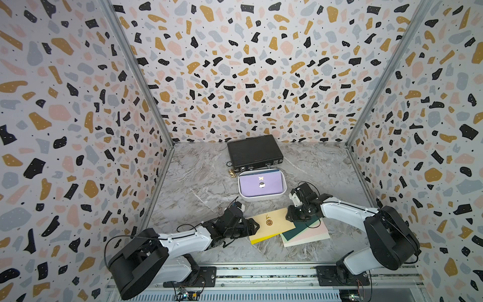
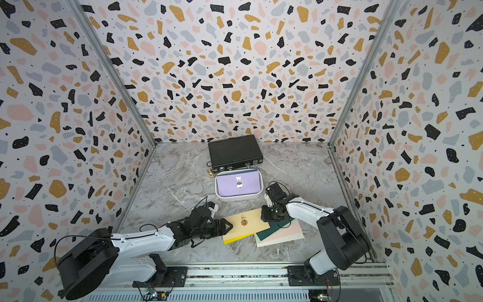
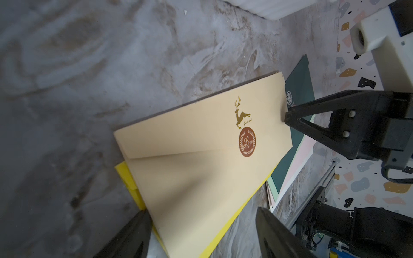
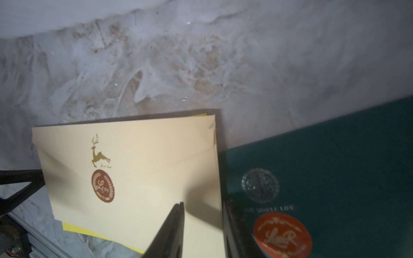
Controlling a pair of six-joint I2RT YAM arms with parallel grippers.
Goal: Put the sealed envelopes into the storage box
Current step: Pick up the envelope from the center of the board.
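The left tool (image 3: 201, 212) is sitting spread wide, its fingers straddling one short end of the cream envelope (image 1: 271, 224) and apparently not gripping it yet. It is looking like a setup to grab that end. The right tool (image 4: 203, 204) is standing narrowly spread at the opposite short end, one finger (image 4: 174, 223) lying over the cream face and the other at the edge beside the dark green envelope (image 4: 335, 167). I am seeing nothing clamped there. My read is that it is pinning or propping that end so the paper is not sliding. A dark shadow is running along the cream envelope's far edge, so it is maybe riding slightly raised, but I can't confirm that.

The cream envelope is lying on a yellow envelope (image 1: 257, 239) and overlapping the green one, which is sitting on a pink envelope (image 1: 312, 235). The pile is lying near the middle of the counter's (image 1: 198, 188) front edge. The box (image 1: 261, 198) is sitting mid-counter behind the pile, with a lilac envelope (image 1: 261, 184) lying on top inside it. The black briefcase (image 1: 254, 151) is lying shut near the back edge, just behind the box. A small gold bit (image 1: 231, 172) beside the box is too small to identify.

The right arm is hanging between the pile and the box on the side toward the counter's right edge, while the route from the left tool's end is looking open. The yellow envelope is likely to be dragging along with the cream one.
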